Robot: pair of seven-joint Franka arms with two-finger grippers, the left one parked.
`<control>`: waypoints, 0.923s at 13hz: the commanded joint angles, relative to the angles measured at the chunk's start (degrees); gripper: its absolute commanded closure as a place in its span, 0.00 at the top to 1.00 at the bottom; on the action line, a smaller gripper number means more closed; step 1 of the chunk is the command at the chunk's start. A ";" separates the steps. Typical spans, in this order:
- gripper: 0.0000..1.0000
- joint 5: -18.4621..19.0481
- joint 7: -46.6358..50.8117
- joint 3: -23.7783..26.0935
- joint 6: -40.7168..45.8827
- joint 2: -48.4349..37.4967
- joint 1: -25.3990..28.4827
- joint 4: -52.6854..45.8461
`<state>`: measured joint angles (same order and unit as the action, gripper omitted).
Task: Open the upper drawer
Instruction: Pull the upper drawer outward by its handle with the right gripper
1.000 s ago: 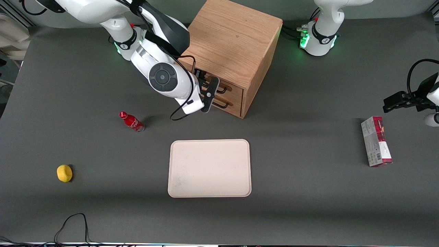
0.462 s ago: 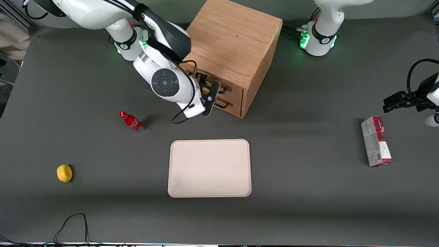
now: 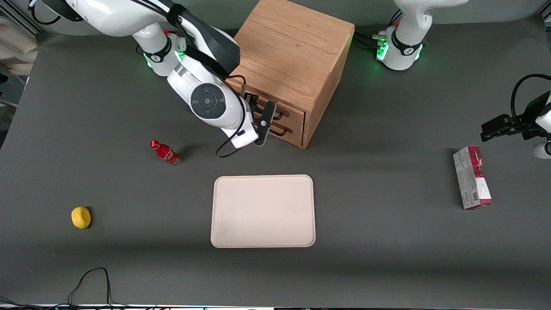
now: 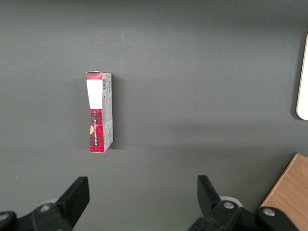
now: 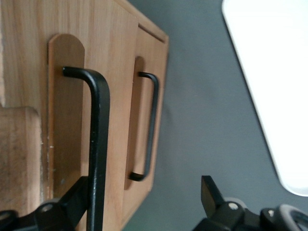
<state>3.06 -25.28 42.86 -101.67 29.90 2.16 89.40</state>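
Note:
The wooden cabinet [image 3: 292,51] stands at the table's back middle. Its upper drawer [image 3: 296,113] is shut, with its thin black handle [image 3: 280,114] above the lower drawer's like handle [image 3: 282,131]. My right gripper [image 3: 259,114] is open, right in front of the drawer fronts. In the right wrist view the upper drawer's handle [image 5: 98,144] runs between the open fingers of the gripper [image 5: 143,187], close against one finger [image 5: 72,202]. The other finger [image 5: 209,190] stands well apart over the table. The lower handle [image 5: 149,125] is farther off.
A cream tray [image 3: 263,211] lies nearer the front camera than the cabinet. A red bottle [image 3: 165,153] and a yellow lemon [image 3: 81,217] lie toward the working arm's end. A red and grey box [image 3: 472,177] lies toward the parked arm's end, also in the left wrist view [image 4: 99,111].
The gripper has shifted a little down along the drawer fronts. The drawers have not moved.

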 commanded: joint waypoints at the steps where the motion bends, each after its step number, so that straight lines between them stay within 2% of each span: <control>1: 1.00 1.43 -3.36 -1.54 -0.81 1.74 -0.66 -1.51; 8: 1.00 1.51 -6.27 -6.73 -0.46 2.79 -0.84 -7.13; 12: 1.00 3.71 -6.36 -9.10 -0.55 4.11 -1.10 -10.73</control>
<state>5.44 -30.61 34.86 -102.52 32.19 0.86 82.40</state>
